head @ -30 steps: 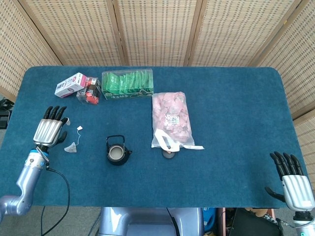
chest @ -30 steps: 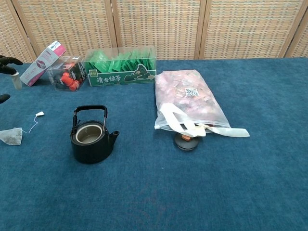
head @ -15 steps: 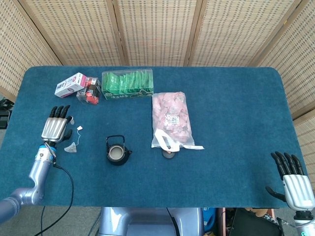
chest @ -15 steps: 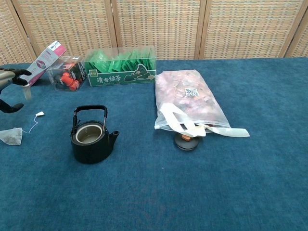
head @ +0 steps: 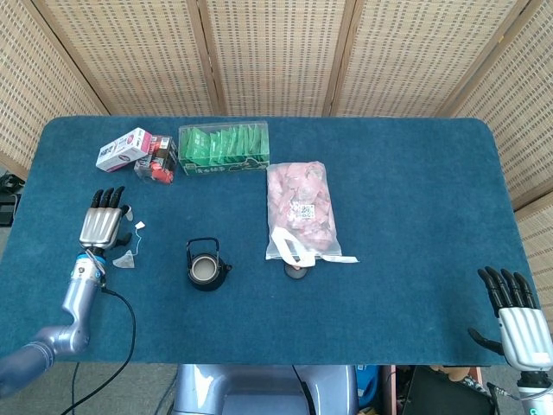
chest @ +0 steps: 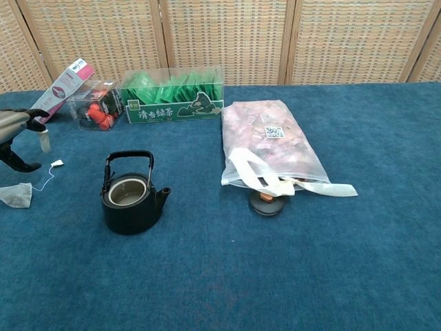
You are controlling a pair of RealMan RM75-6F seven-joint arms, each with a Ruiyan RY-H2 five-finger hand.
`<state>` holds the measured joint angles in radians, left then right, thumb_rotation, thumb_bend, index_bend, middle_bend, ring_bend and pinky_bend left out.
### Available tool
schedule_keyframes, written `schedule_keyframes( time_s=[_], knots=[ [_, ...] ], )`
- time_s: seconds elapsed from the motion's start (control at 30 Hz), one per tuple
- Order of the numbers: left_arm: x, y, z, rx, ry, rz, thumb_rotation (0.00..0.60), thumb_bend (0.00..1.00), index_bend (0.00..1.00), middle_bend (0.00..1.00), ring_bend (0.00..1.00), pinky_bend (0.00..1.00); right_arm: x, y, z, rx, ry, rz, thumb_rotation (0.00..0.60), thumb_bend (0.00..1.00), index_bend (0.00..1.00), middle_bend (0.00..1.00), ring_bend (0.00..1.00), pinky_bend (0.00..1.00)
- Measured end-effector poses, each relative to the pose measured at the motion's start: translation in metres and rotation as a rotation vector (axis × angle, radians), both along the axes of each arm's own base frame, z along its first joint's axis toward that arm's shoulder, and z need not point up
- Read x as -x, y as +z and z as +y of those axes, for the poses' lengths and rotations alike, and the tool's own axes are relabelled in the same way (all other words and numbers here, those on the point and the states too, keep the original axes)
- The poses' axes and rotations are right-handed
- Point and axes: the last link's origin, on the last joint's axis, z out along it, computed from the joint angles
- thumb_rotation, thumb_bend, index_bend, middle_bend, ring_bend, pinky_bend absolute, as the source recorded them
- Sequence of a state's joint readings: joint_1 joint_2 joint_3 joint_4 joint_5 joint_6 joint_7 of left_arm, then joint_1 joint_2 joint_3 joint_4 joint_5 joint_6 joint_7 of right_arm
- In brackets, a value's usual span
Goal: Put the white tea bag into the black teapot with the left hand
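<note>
The white tea bag (head: 126, 258) (chest: 15, 195) lies flat on the blue cloth, its string running up to a small paper tag (head: 139, 226) (chest: 56, 164). My left hand (head: 102, 225) (chest: 15, 129) hovers just left of and above the bag, fingers spread, holding nothing. To the right of the bag the black teapot (head: 206, 266) (chest: 131, 193) stands upright and lidless, handle raised. My right hand (head: 514, 318) is at the near right corner, fingers apart and empty; the chest view does not show it.
A green tea box (head: 224, 147), a pink-white carton (head: 124, 147) and a small clear box (head: 157, 161) line the back left. A pink-filled plastic bag (head: 301, 210) lies centre, with the teapot lid (chest: 266, 203) at its near end.
My left hand has moved right and slightly forward, closing in on the tea bag. The tea bag, teapot and right hand have stayed put.
</note>
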<state>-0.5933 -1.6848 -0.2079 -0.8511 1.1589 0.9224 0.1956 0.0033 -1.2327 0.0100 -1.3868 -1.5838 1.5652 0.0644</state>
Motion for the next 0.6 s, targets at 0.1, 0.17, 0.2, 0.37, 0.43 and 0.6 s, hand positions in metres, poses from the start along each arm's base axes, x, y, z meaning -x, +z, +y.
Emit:
schedule_keyframes(
  time_s=[0.1, 0.17, 0.2, 0.37, 0.43, 0.6],
  knots=[
    [-0.001, -0.004, 0.001, 0.000, 0.004, -0.011, 0.600, 0.32, 0.46, 0.04, 0.00, 0.00, 0.000, 0.000, 0.000, 0.001, -0.002, 0.000, 0.600, 0.10, 0.03, 0.15, 0.00, 0.00],
    [-0.002, -0.006, 0.002, 0.000, 0.006, -0.018, 0.600, 0.32, 0.47, 0.04, 0.00, 0.00, 0.001, 0.000, 0.000, 0.001, -0.003, 0.000, 0.600, 0.10, 0.03, 0.15, 0.00, 0.00],
    [-0.002, -0.006, 0.003, 0.000, 0.008, -0.023, 0.600, 0.32, 0.47, 0.04, 0.00, 0.00, 0.001, 0.000, 0.000, 0.002, -0.003, 0.000, 0.600, 0.10, 0.03, 0.15, 0.00, 0.00],
    [-0.005, -0.013, 0.006, 0.006, 0.014, -0.029, 0.600, 0.32, 0.48, 0.04, 0.00, 0.00, 0.002, 0.002, 0.001, 0.007, -0.008, 0.000, 0.600, 0.10, 0.03, 0.15, 0.00, 0.00],
    [-0.006, -0.016, 0.008, 0.007, 0.017, -0.030, 0.600, 0.32, 0.48, 0.04, 0.00, 0.00, 0.003, 0.002, 0.002, 0.010, -0.011, 0.001, 0.600, 0.10, 0.03, 0.15, 0.00, 0.00],
    [-0.008, -0.020, 0.011, 0.008, 0.023, -0.029, 0.600, 0.32, 0.48, 0.04, 0.00, 0.00, 0.004, 0.004, 0.004, 0.015, -0.017, 0.001, 0.600, 0.10, 0.03, 0.15, 0.00, 0.00]
  ],
)
